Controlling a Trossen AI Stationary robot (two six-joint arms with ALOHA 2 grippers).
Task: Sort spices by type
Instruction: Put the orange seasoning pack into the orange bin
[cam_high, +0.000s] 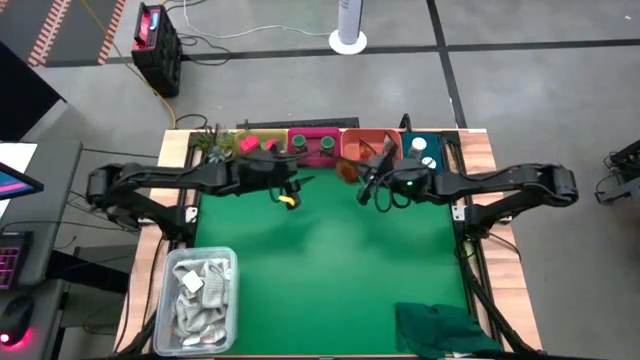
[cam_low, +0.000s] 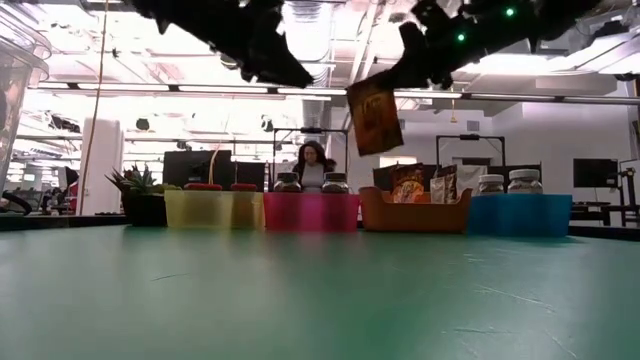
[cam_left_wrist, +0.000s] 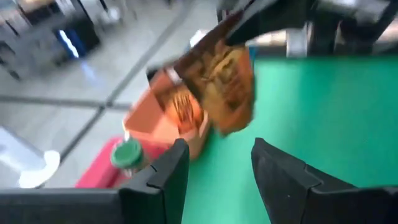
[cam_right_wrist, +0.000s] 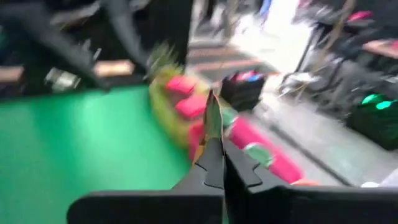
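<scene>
An orange-brown clear packet (cam_low: 375, 115) hangs in the air in front of the trays, with my right gripper (cam_low: 398, 68) shut on it. My left gripper (cam_left_wrist: 217, 149) stands open just to the packet's left, with nothing between its fingers. Along the far edge stand four trays. The yellow tray (cam_high: 262, 142) holds pink boxes. The pink tray (cam_high: 313, 146) holds dark green jars (cam_left_wrist: 127, 153). The orange tray (cam_low: 415, 212) holds more packets. The teal tray (cam_low: 520, 213) holds white-capped jars. My right gripper pinches the packet's upper edge (cam_right_wrist: 212, 118) between its two fingers. The fingers come from the table's right, slanting a little down. The packet hangs tilted below the fingers, clear of the table and the trays.
A clear tub of mostly grey cloth items stands at the near left. A dark green cloth (cam_high: 440, 325) lies at the near right. A small plant (cam_high: 210, 140) stands left of the yellow tray. Beyond the table a person (cam_low: 312, 165) sits in the room.
</scene>
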